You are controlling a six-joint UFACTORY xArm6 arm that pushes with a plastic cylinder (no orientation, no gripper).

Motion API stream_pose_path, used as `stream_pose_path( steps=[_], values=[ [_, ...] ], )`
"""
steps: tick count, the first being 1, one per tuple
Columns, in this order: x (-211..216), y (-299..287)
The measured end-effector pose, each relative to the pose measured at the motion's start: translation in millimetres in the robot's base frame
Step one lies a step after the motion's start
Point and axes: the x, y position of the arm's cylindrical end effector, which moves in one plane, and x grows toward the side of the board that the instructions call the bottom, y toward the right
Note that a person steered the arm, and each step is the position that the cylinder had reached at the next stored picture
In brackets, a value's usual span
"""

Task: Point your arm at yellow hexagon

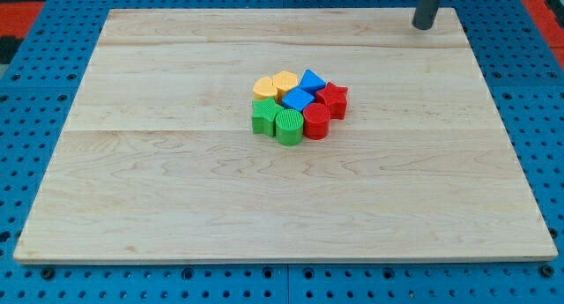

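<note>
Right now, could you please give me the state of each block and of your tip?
my tip: at the view's top right, apart from all blocks
yellow hexagon: cluster's top left, untouched
yellow heart: beside the hexagon
blue blocks: in the cluster's middle
red blocks: on the right side
green blocks: along the bottom

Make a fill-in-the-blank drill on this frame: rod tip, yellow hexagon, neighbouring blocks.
1. My tip sits near the view's top ____ corner of the wooden board, far from the cluster.
2. The yellow hexagon block lies at the cluster's upper left, directly above the ____ cube block.
3. To the hexagon's left, touching it, sits the ____ heart-shaped block.
4. The red star-shaped block is at the cluster's ____ edge.

Missing words: right; green; yellow; right
</note>
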Motion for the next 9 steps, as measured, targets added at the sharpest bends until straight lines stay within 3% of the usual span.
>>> stream_pose_path(
  steps=[9],
  values=[
    [60.7,-120.6]
  ],
)
